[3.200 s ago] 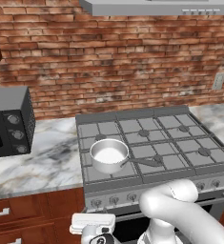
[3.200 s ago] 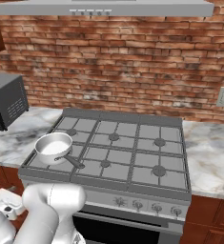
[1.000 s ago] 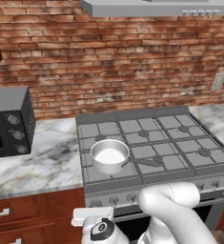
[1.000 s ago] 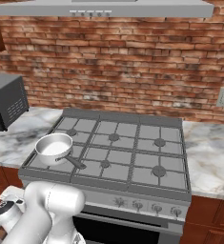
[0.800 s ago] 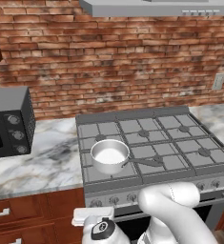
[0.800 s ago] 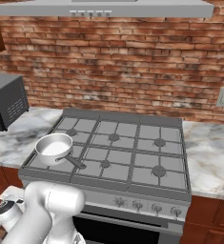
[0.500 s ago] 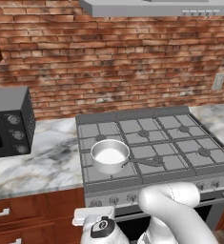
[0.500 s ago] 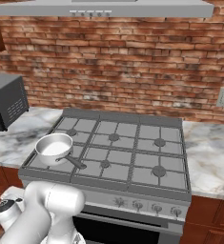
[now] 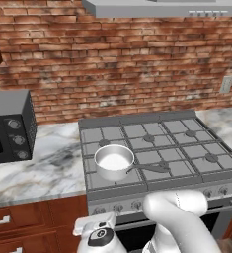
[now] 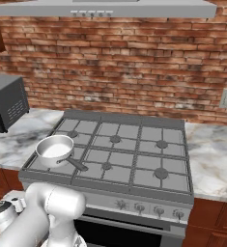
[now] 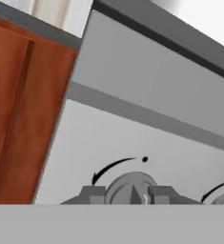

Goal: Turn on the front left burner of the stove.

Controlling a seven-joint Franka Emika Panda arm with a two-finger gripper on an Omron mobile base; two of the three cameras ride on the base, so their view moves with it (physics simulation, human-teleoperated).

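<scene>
Left base view: the stove (image 9: 186, 148) stands between marble desk tops; a saucepan (image 9: 114, 161) covers its front left burner (image 9: 105, 170). The white arm bends low toward the knob row (image 9: 118, 207).

Right base view: the same saucepan (image 10: 54, 150) sits at the stove's near left corner.

Hand view: the end effector (image 11: 131, 194) straddles a round knob (image 11: 130, 187), fingertips beside it; whether it grips, I cannot tell. The knob looks rigid and smooth, best pinched across its ridge.
</scene>
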